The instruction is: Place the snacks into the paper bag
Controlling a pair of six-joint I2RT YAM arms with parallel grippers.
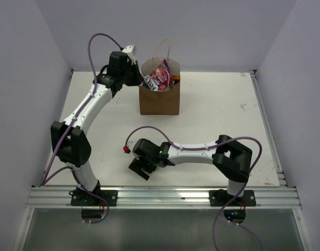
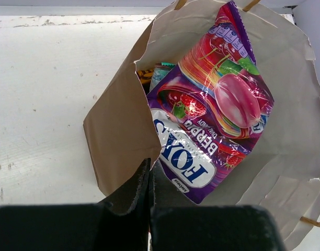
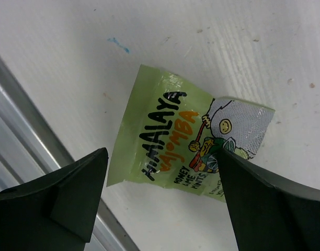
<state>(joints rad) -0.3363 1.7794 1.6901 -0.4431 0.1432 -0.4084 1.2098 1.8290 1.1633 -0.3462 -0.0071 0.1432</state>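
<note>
The brown paper bag (image 1: 160, 99) stands upright at the back of the table. The purple candy packet (image 1: 159, 77) sticks out of its mouth; the left wrist view shows it (image 2: 212, 104) lying inside, over a teal packet edge (image 2: 159, 73). My left gripper (image 1: 133, 65) is at the bag's left rim (image 2: 118, 130), its jaws shut on it. The small green packet (image 3: 181, 141) lies flat on the table by the front rail. My right gripper (image 1: 141, 168) hovers over it, open, one finger either side. An orange packet shows in part inside the bag.
The aluminium rail (image 1: 165, 196) runs along the table's front edge, right next to the green packet; it shows as grey strips in the right wrist view (image 3: 24, 130). White walls enclose the table on three sides. The bag's two handles (image 1: 165, 47) rise above its mouth.
</note>
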